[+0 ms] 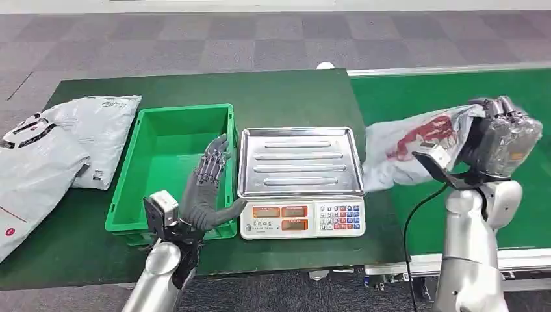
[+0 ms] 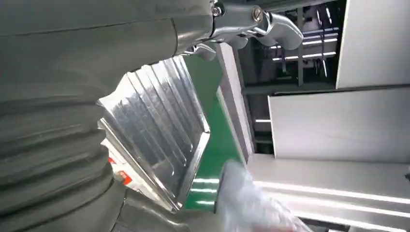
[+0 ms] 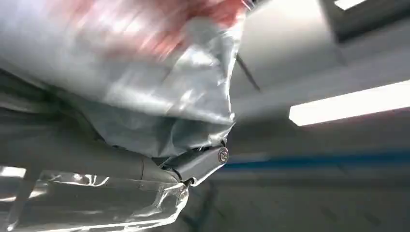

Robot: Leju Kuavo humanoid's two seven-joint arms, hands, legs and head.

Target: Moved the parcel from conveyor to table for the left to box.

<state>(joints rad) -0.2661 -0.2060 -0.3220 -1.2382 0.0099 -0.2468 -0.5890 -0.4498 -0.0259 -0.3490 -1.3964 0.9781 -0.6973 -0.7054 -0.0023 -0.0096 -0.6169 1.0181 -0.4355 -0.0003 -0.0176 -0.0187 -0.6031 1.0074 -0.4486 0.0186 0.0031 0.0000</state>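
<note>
Head view: right hand (image 1: 503,140), raised over the conveyor (image 1: 455,97), fingers clamped on one end of the parcel (image 1: 416,146), a grey poly bag with red print. The bag hangs from the grip and trails away from the fingers toward the scale (image 1: 299,179), its far end near the tray's edge; whether it touches belt or bench (image 1: 292,88) cannot be told. Left hand (image 1: 208,185): fingers apart and extended, holding nothing, poised over the near wall of the green bin (image 1: 172,123), just beside the scale. Two further grey bags (image 1: 65,140) lie on the bench to the left of the bin, well apart from either hand. Right wrist view: crumpled grey film with blurred red print pressed against the palm, consistent with a firm hold. Step in hand, as judged: carrying the parcel from the belt to the bench. To do it well: keep the hold tight, since the slack film could slip; lift enough that the trailing end clears the scale's rim and does not drag the tray; set it down flat within reach of the left fingers; release only once it rests. The left hand is best kept clear of the path until then.
</note>
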